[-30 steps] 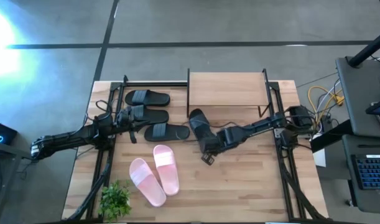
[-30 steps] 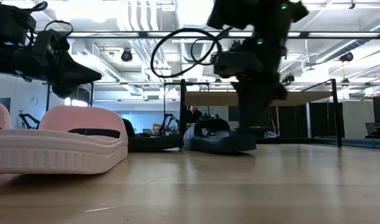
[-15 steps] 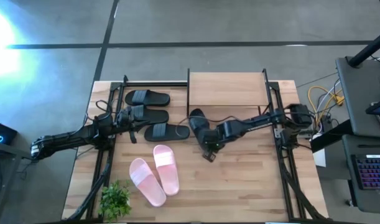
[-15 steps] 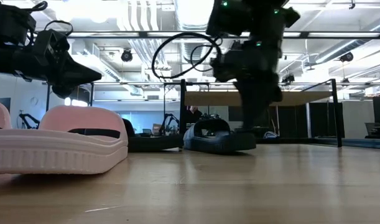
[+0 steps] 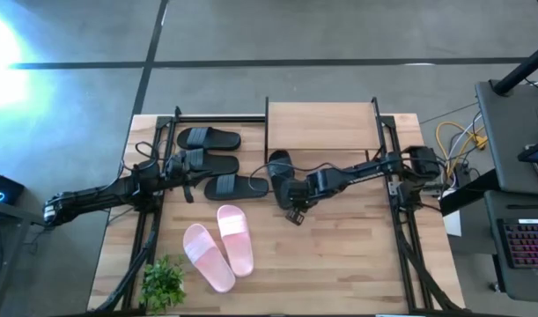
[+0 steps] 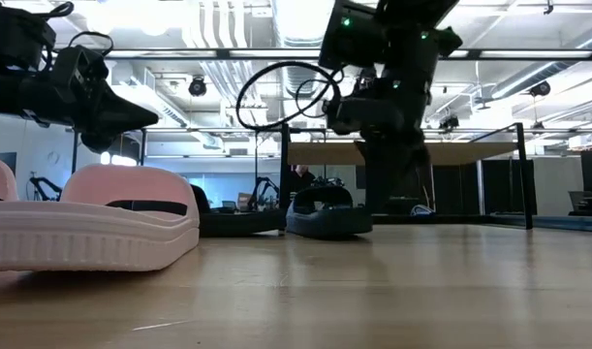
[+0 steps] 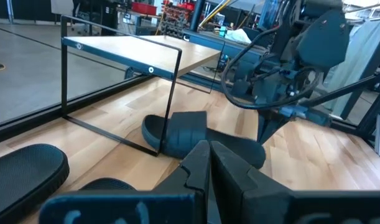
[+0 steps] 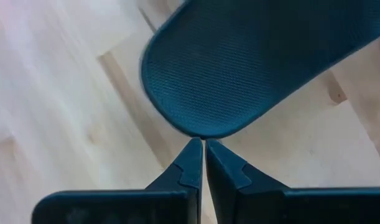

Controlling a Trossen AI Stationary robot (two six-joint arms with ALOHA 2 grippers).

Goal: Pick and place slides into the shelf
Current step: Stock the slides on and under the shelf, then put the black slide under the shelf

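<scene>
High view: my right gripper (image 5: 283, 180) sits with jaws clenched, empty, tips touching the rim of a black slide (image 5: 278, 166) lying on the counter (image 5: 357, 255) just in front of the shelf (image 5: 321, 125). Left gripper (image 5: 186, 167) — jaws clenched, empty — hangs over three black slides (image 5: 209, 162). Two pink slides (image 5: 219, 246) lie nearer the counter's front edge — beside a small plant (image 5: 164, 283)

Grey concrete floor (image 5: 277, 35) with dark seams surrounds the wooden table (image 5: 339, 264). Bright glare at the floor's left edge. Exposed ceiling ducts (image 6: 218, 29) overhead.
</scene>
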